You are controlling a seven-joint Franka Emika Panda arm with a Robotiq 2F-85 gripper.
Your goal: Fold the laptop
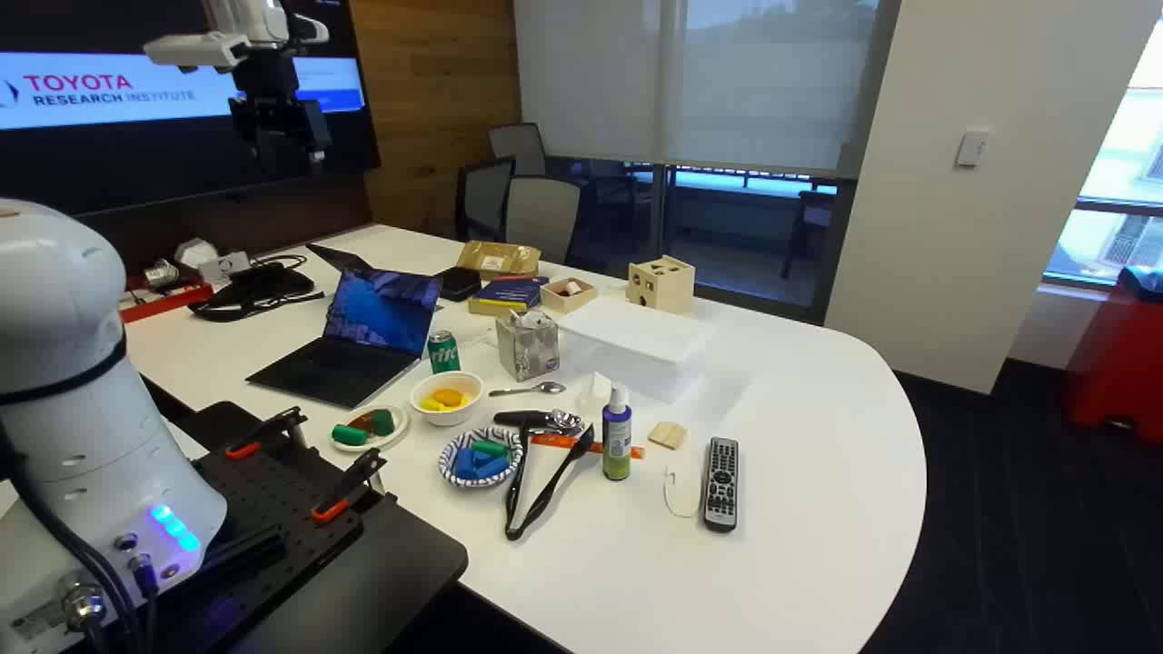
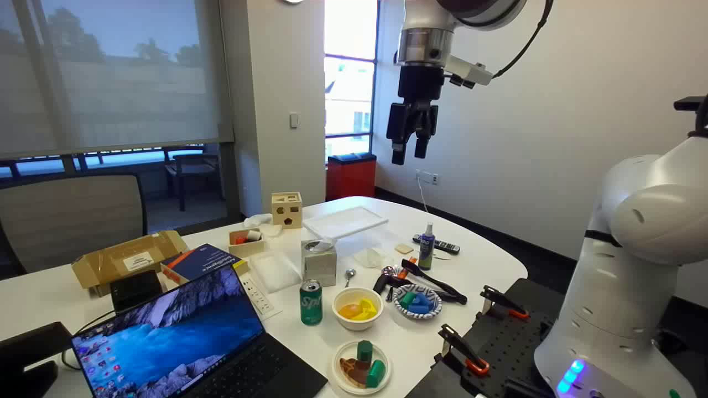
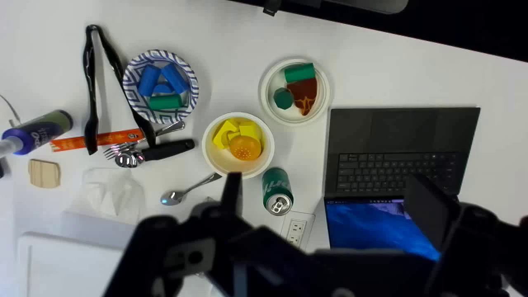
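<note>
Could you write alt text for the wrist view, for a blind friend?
An open laptop, screen glowing blue, on a white table seen from above. Left of it: a green can and a bowl of yellow and orange pieces. The open gripper crosses the bottom.

Smooth, mostly matt on the laptop [image 3: 383,173]; shiny metal on the spoon [image 3: 173,198] and atop the can [image 3: 277,191]; pale wood for the shape box [image 1: 666,287]; brown cardboard for the carton [image 2: 123,256].

The white desk [image 1: 818,545], rounded at one end, carries an open laptop [image 1: 362,352], a green can [image 1: 443,352] near it, a tissue box [image 1: 529,347], a patterned bowl [image 3: 133,84], black tongs [image 3: 90,82], an upright spray bottle [image 1: 617,440], a remote [image 1: 721,484] and a wooden box [image 1: 661,286]
</note>
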